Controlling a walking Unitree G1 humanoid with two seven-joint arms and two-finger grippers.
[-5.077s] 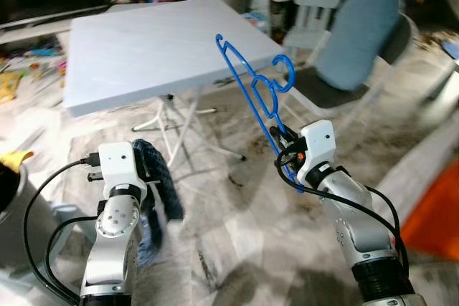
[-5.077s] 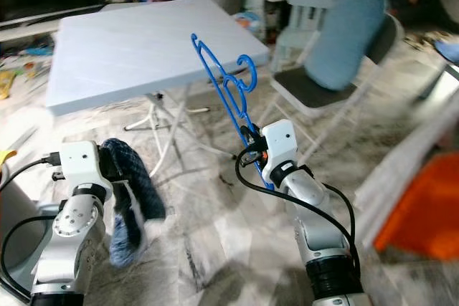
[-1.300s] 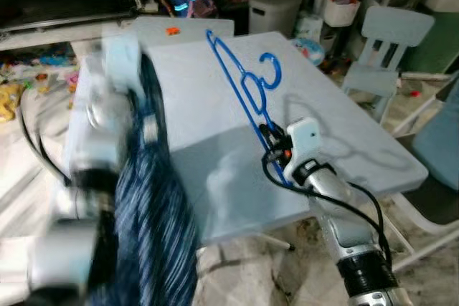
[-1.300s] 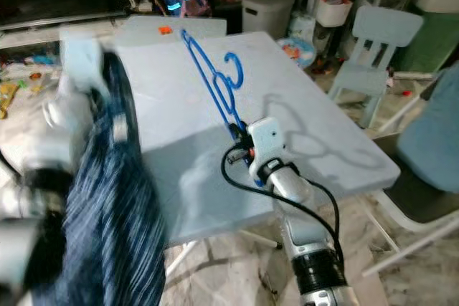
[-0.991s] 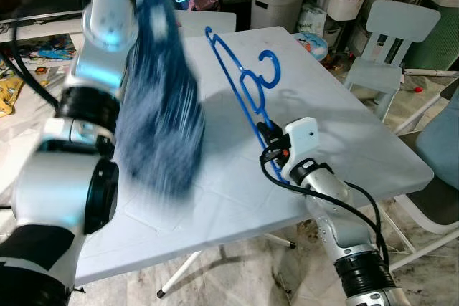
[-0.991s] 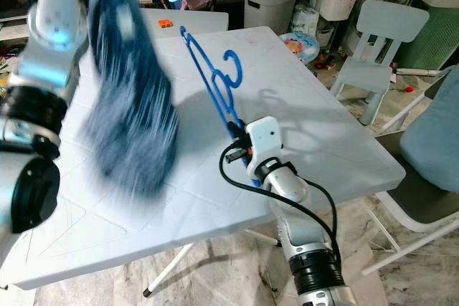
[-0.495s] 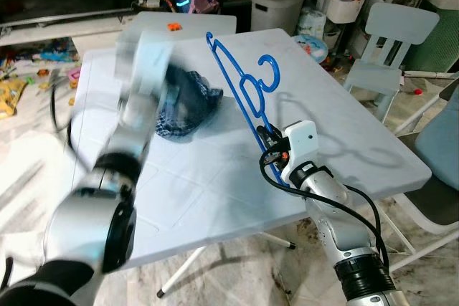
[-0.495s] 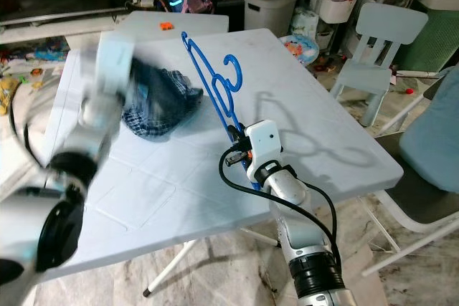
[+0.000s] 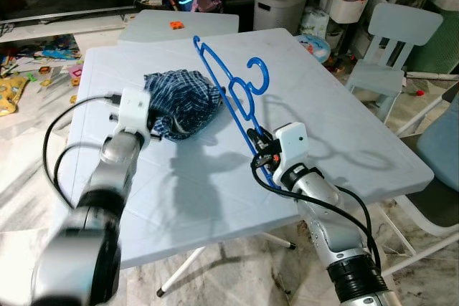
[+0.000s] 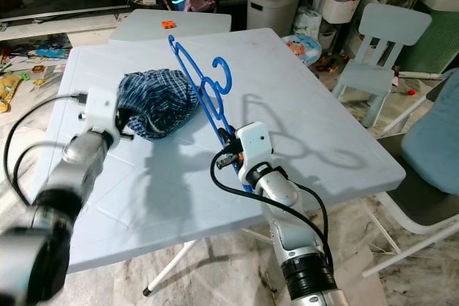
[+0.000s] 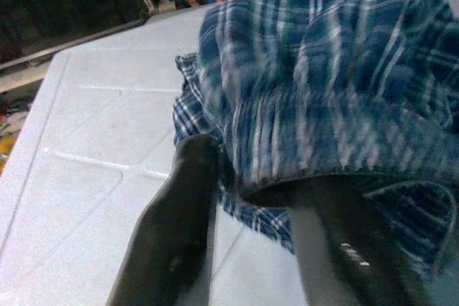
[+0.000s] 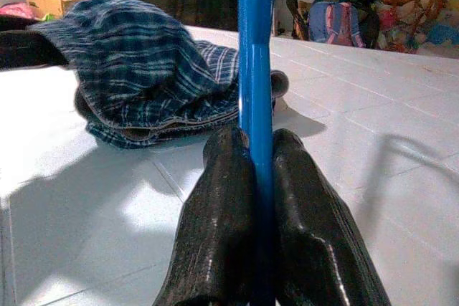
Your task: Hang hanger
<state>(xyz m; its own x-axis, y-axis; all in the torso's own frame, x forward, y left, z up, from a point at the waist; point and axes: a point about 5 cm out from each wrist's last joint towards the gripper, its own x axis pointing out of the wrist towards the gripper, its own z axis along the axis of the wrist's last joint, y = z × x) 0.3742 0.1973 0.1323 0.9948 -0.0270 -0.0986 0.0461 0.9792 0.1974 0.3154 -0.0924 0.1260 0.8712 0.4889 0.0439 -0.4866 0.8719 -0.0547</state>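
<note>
A blue plastic hanger stands tilted above the white table, hook uppermost. My right gripper is shut on its lower end; the right wrist view has both black fingers pressed against the blue bar. A blue plaid garment lies bunched on the table just left of the hanger. My left gripper rests at the garment's near-left edge. In the left wrist view its fingers stand apart, with the cloth's hem draped across the gap.
A second small table stands behind. At the far right stand a pale blue child's chair and a white bin, and a blue-grey chair at the right edge. Toys litter the floor on the left.
My left arm swung the plaid garment up and laid it on the table, then sank to just above the table beside it. The right gripper kept hold of the hanger, shifted slightly left.
</note>
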